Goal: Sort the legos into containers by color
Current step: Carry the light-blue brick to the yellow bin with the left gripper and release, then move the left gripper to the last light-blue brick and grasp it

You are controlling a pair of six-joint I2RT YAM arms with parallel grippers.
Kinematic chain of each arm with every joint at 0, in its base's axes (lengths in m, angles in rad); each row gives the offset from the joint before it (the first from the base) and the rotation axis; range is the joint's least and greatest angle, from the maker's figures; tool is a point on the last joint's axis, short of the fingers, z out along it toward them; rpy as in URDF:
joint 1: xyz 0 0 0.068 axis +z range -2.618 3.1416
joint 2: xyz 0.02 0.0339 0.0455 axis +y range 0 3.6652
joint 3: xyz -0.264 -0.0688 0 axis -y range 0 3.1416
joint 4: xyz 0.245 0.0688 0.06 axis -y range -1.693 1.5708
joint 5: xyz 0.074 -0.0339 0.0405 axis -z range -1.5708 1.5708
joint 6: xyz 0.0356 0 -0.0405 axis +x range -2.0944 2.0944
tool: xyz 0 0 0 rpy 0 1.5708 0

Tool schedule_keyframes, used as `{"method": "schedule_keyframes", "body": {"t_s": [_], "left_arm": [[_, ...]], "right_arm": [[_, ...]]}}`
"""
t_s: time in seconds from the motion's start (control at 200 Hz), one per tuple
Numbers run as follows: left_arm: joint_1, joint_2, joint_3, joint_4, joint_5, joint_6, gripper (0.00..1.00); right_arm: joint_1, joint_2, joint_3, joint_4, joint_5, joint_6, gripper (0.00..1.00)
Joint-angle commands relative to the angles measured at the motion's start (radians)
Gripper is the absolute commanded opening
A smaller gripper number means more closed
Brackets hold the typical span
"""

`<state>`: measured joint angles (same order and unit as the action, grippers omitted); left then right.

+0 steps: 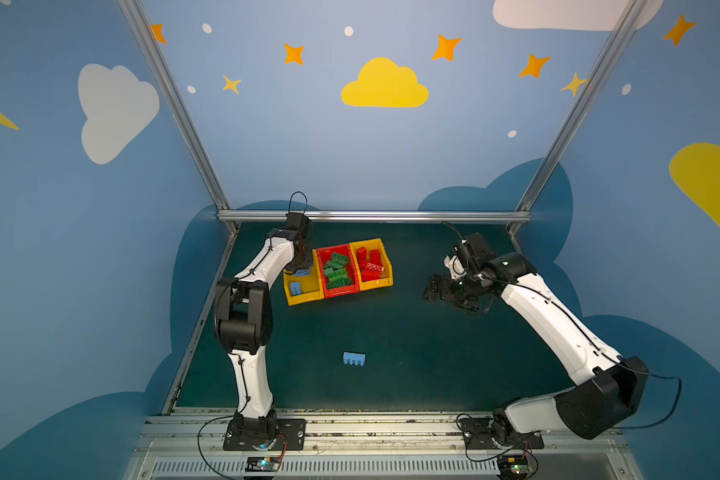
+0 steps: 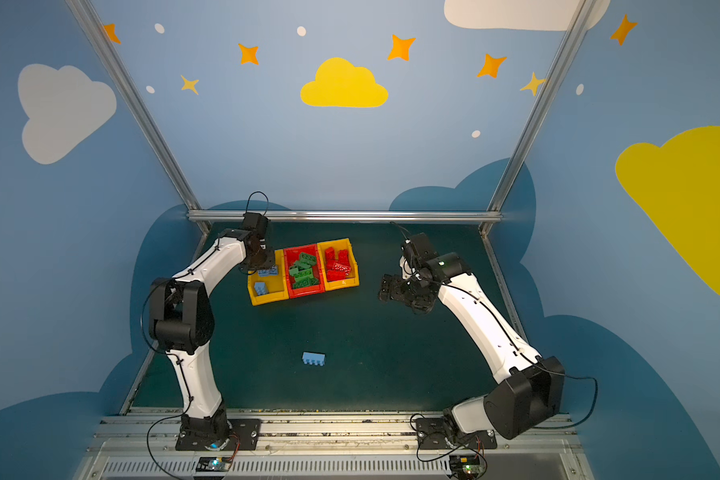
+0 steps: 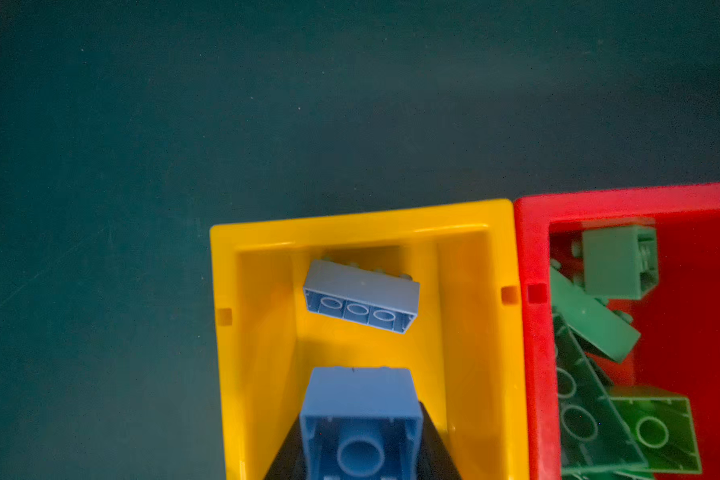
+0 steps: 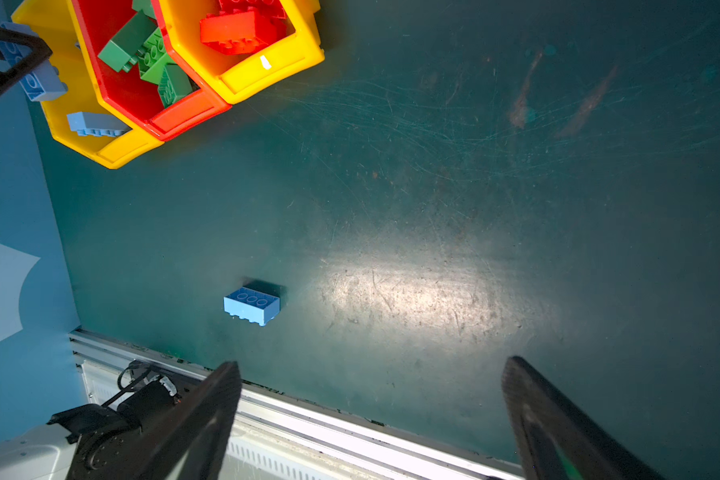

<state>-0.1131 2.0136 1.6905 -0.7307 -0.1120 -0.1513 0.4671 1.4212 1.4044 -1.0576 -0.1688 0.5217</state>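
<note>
In both top views the three bins stand in a row toward the far edge of the surface (image 1: pixel 391 332), left of its middle: left yellow bin (image 1: pixel 306 298), red bin (image 1: pixel 341 293), right yellow bin (image 1: pixel 377 284), walls touching. Green bricks (image 1: pixel 337 270) fill the red bin and red bricks (image 1: pixel 371 266) the right yellow bin. The left tool (image 1: pixel 301 266) hangs over the far end of the left yellow bin, pinching the held blue brick (image 1: pixel 302 272). A resting blue brick (image 1: pixel 295 288) lies nearer that bin's front. The loose blue brick (image 1: pixel 354 358) lies alone toward the near edge, around mid-width. The right tool (image 1: pixel 431 289) hovers over the right half of the surface, well apart from the bins; the same layout shows at (image 2: pixel 387 289), (image 2: pixel 262 268) and (image 2: pixel 314 358).

From the left wrist, the left tool (image 3: pixel 360 411) is pressed against both sides of the held blue brick (image 3: pixel 358 390), hollow underside toward the camera, above the left yellow bin (image 3: pixel 350 222). The resting blue brick (image 3: pixel 362 295) lies tilted on its side inside. Green bricks (image 3: pixel 591 324) are piled in the red bin (image 3: pixel 528 332) beside it.

From the right wrist, the right tool (image 4: pixel 371 363) is spread wide with nothing between its fingers (image 4: pixel 208 407). The loose blue brick (image 4: pixel 252 305) lies on its side near the surface's near edge, well clear of the bins (image 4: pixel 267 77).
</note>
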Motion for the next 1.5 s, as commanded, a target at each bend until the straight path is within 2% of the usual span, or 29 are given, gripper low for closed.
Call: {"method": "schedule_keyframes", "body": {"t_s": [0.0, 0.055, 0.115, 0.205, 0.315, 0.405, 0.485, 0.601, 0.706, 0.846, 0.991, 1.096, 1.301, 1.491], "left_arm": [[0.003, 0.019, 0.049, -0.051, 0.054, -0.005, 0.4], [0.003, 0.029, 0.061, -0.063, 0.063, 0.001, 0.63], [0.002, 0.031, 0.067, -0.071, 0.07, 0.004, 0.78], [0.003, 0.005, 0.051, -0.061, 0.106, -0.009, 0.84], [0.002, -0.053, 0.004, -0.026, 0.206, -0.041, 0.93], [-0.002, -0.105, -0.044, 0.007, 0.267, -0.089, 0.95], [-0.017, -0.152, -0.085, 0.021, 0.273, -0.136, 0.96], [-0.066, -0.22, -0.152, 0.007, 0.242, -0.207, 0.96], [-0.148, -0.29, -0.241, -0.026, 0.165, -0.293, 0.96], [-0.265, -0.398, -0.398, -0.089, 0.084, -0.536, 0.96], [-0.396, -0.528, -0.571, -0.104, 0.055, -0.815, 0.95], [-0.477, -0.608, -0.637, -0.144, 0.031, -0.983, 0.95], [-0.622, -0.648, -0.679, -0.207, 0.005, -1.199, 0.95], [-0.719, -0.591, -0.731, -0.103, 0.031, -1.355, 0.95]], "right_arm": [[0.011, 0.004, 0.033, -0.001, 0.026, 0.029, 0.96], [0.016, 0.004, 0.034, -0.002, 0.027, 0.031, 0.96], [0.02, 0.003, 0.033, -0.005, 0.033, 0.035, 0.96], [0.022, -0.004, 0.028, -0.01, 0.04, 0.035, 0.96], [0.025, -0.023, 0.013, -0.02, 0.046, 0.028, 0.96], [0.023, -0.049, -0.009, -0.023, 0.047, 0.019, 0.96], [0.023, -0.074, -0.031, -0.028, 0.045, 0.008, 0.96], [0.021, -0.116, -0.07, -0.038, 0.048, -0.014, 0.96], [0.018, -0.152, -0.108, -0.038, 0.049, -0.027, 0.96], [0.01, -0.188, -0.147, -0.034, 0.023, -0.056, 0.96], [0.004, -0.209, -0.163, -0.044, 0.004, -0.089, 0.96], [0.001, -0.231, -0.181, -0.045, -0.013, -0.104, 0.96], [-0.007, -0.299, -0.249, -0.047, -0.035, -0.114, 0.96], [-0.022, -0.378, -0.323, -0.06, -0.049, -0.117, 0.96]]}}
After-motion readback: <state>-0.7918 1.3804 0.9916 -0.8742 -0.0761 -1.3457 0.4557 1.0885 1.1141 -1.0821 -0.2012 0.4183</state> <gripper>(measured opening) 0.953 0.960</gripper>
